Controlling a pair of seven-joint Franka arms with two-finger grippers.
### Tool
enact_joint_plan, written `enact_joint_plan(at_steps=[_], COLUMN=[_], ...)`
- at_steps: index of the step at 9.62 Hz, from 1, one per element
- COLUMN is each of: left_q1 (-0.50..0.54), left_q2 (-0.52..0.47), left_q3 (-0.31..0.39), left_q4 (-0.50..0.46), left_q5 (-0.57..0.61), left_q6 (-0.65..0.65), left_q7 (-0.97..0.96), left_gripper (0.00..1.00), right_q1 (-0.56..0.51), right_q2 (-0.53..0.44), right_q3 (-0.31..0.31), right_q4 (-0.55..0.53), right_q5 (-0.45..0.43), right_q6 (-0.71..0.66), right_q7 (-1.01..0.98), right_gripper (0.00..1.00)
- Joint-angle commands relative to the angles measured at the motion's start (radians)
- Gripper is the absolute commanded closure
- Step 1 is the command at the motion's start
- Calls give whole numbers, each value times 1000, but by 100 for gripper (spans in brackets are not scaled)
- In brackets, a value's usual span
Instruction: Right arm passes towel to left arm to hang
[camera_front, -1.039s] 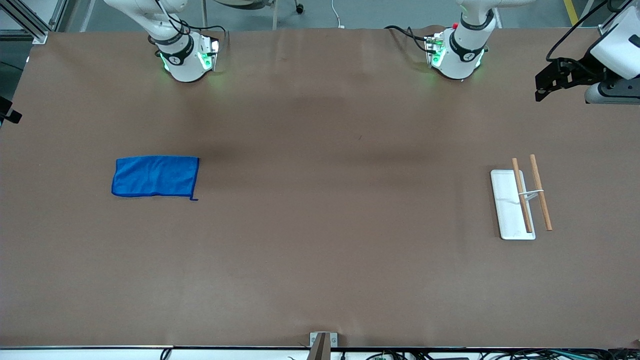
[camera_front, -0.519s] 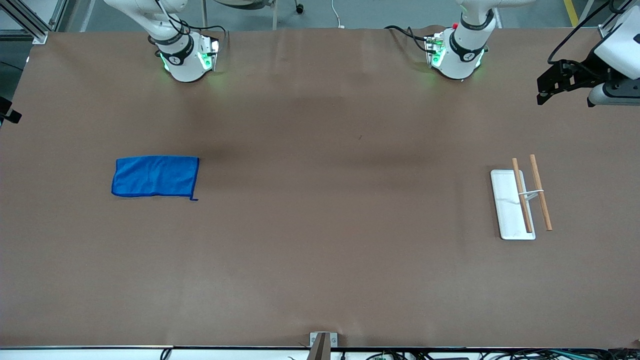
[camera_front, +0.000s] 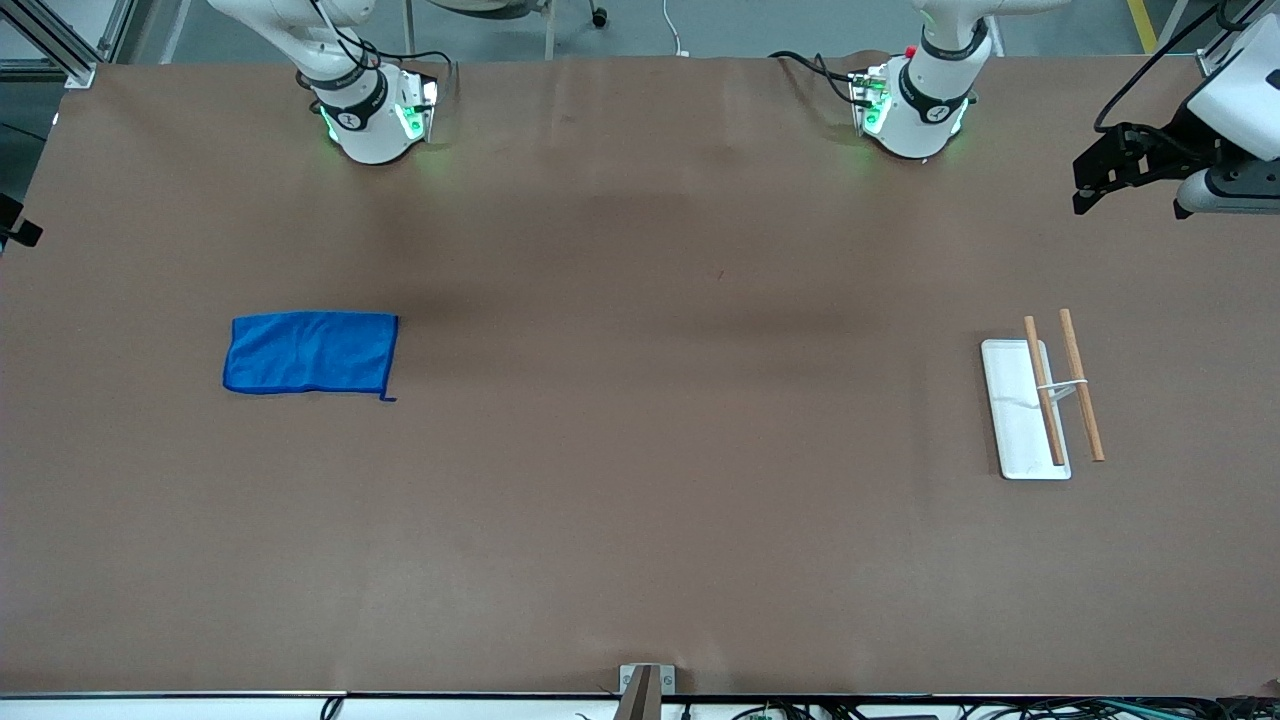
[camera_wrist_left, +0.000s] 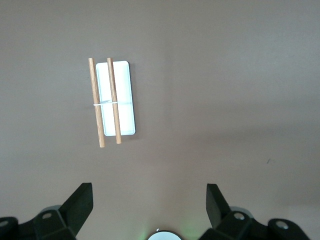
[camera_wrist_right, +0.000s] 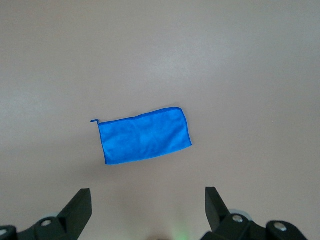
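The towel lies flat on the brown table toward the right arm's end, its loose thread at the corner nearer the front camera. Toward the left arm's end stands a white-based rack with two wooden rods across it. The left gripper hangs high over the table near the rack, fingers spread wide, holding nothing. The right gripper hangs high over the towel — fingers also spread, empty — out of the front view's frame.
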Motion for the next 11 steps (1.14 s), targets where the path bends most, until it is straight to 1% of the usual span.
enact_joint_plan(at_steps=[1, 2, 3, 5, 6, 8, 9, 11], left_q1=[-1, -1, -1, -2, -4, -1, 2, 4], left_q2=[27, 27, 27, 27, 27, 27, 27, 27], left_q3=[-2, -2, -2, -2, -2, -2, -2, -2], left_q4=[-1, -1, -1, -2, -4, -1, -4, -2], left_q5=[-4, -4, -4, -6, -6, -4, -6, -4], left_q6=[4, 4, 4, 4, 4, 4, 4, 4], left_q7=[2, 1, 1, 1, 1, 10, 13, 13], left_gripper=[0, 0, 0, 0, 0, 0, 0, 0], right_q1=[-17, -14, -11, -2, -2, 0, 4, 1], right_q2=[2, 17, 19, 22, 22, 22, 34, 112], right_q3=[9, 9, 11, 12, 14, 16, 14, 14], right_q4=[-7, -28, -98, -296, -417, -656, -732, -800], right_q5=[-4, -1, -1, -1, -1, -1, -4, -7], right_q6=[-2, -3, 26, 183, 306, 609, 721, 870], right_q7=[-21, -48, -59, -64, -65, -68, -74, -122], right_gripper=[0, 0, 0, 0, 0, 0, 0, 0])
